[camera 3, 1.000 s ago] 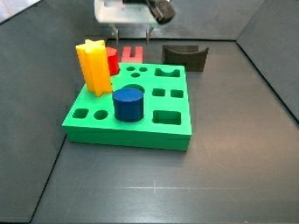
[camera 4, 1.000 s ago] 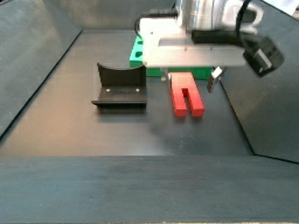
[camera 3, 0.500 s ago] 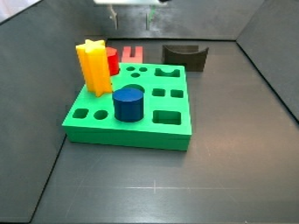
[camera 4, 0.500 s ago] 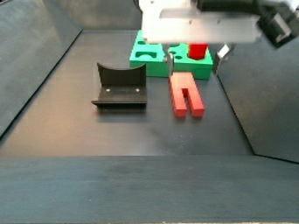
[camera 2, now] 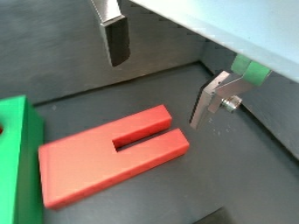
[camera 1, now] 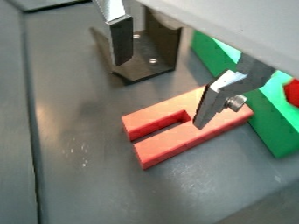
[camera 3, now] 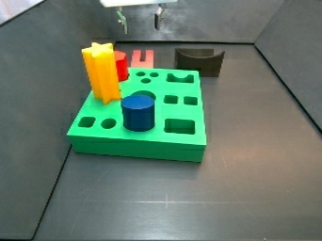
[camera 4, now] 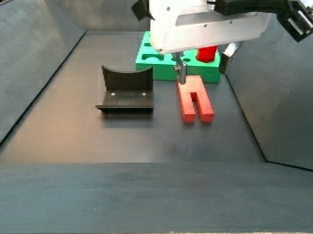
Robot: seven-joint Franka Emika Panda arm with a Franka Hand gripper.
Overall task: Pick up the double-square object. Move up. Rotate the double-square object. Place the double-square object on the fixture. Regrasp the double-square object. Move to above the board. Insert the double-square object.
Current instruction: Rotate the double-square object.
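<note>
In a side view the gripper [camera 3: 139, 17] is cut off by the top edge, so we see only its finger stubs. The red block [camera 3: 141, 59] lies mostly hidden behind the green board [camera 3: 101, 136] there, beside a short red cylinder [camera 3: 120, 66] half hidden by the yellow peg [camera 3: 100, 72]. In a wrist view we see most of the fixture [camera 1: 149, 54] behind a finger [camera 1: 121, 39], and the board [camera 1: 251, 98] runs off the edge
</note>
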